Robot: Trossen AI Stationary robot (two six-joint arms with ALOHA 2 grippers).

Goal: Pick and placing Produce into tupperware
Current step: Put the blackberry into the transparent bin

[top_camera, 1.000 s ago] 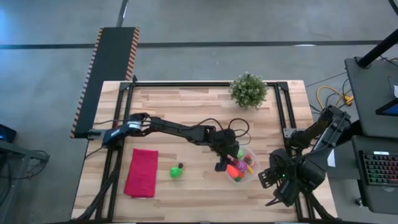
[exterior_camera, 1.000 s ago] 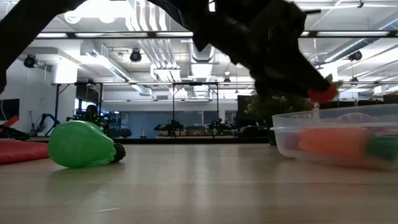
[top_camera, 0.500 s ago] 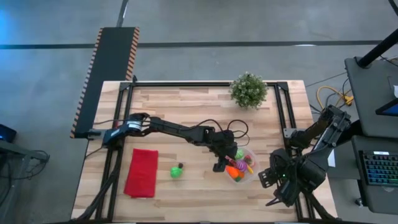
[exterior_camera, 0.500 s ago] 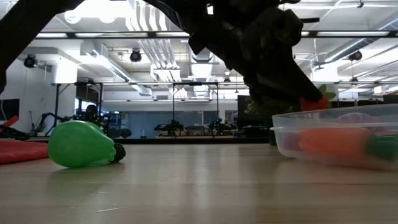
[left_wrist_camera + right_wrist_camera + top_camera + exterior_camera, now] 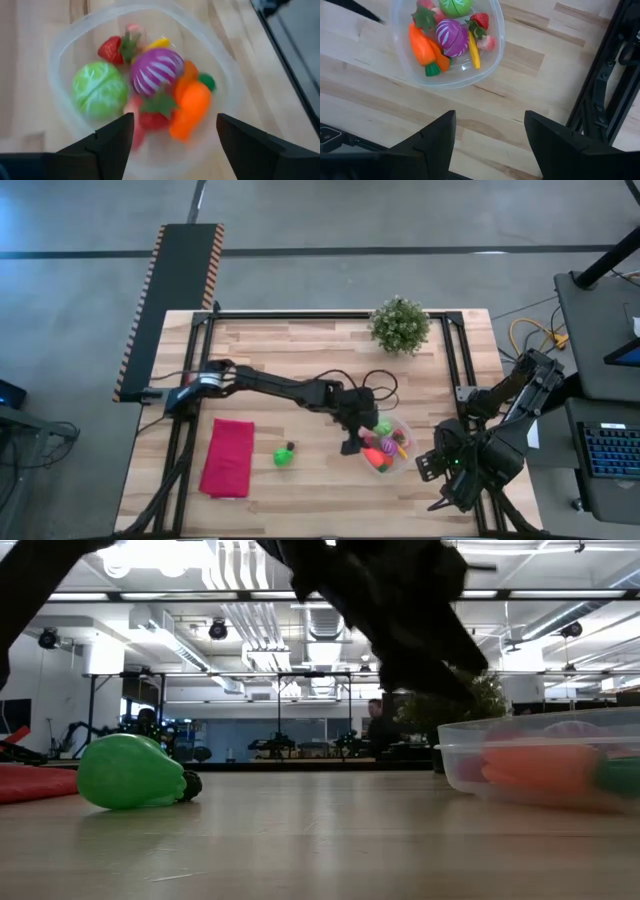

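The clear round tupperware (image 5: 399, 461) stands on the table's near right part and holds an orange carrot (image 5: 192, 107), a green cabbage (image 5: 99, 90), a purple striped piece (image 5: 156, 70), red pieces and a yellow one. My left gripper (image 5: 174, 120) hangs open just above its left rim, nothing between the fingers. A green piece (image 5: 283, 456) lies alone on the wood left of the tupperware. My right gripper (image 5: 489, 116) waits open over the table just right of the tupperware.
A red folded cloth (image 5: 228, 457) lies near the table's left front edge. A green potted plant (image 5: 400, 325) stands at the far right. Black frame rails run along the table's sides. Bare wood lies between the cloth and the tupperware.
My left gripper has opened over the tupperware and let go of a red piece, which has dropped in among the others. The gripper has since drawn slightly toward the table's left edge.
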